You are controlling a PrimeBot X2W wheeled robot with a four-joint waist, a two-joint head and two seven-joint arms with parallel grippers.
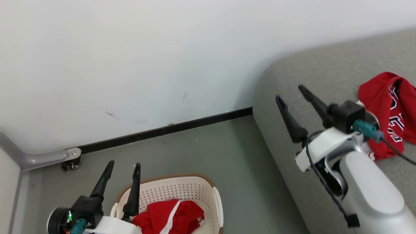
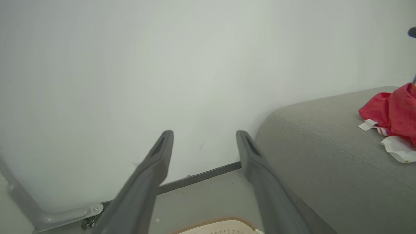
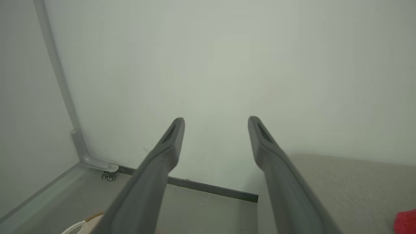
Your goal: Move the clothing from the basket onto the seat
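Dark right gripper (image 1: 289, 92) agape above seat (image 1: 325, 65)

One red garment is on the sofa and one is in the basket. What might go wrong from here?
The open left gripper hangs by the basket rim; reaching down, a finger might hit the rim or snag a hole rather than take the red garment in the basket. The red garment on the seat lies close to the open right gripper; that arm, swinging, might drag it off the seat.

Basket (image 1: 182, 190) & red garment (image 1: 169, 214) inside run off frame bottom; other garment (image 1: 386, 97) clipped at right edge.
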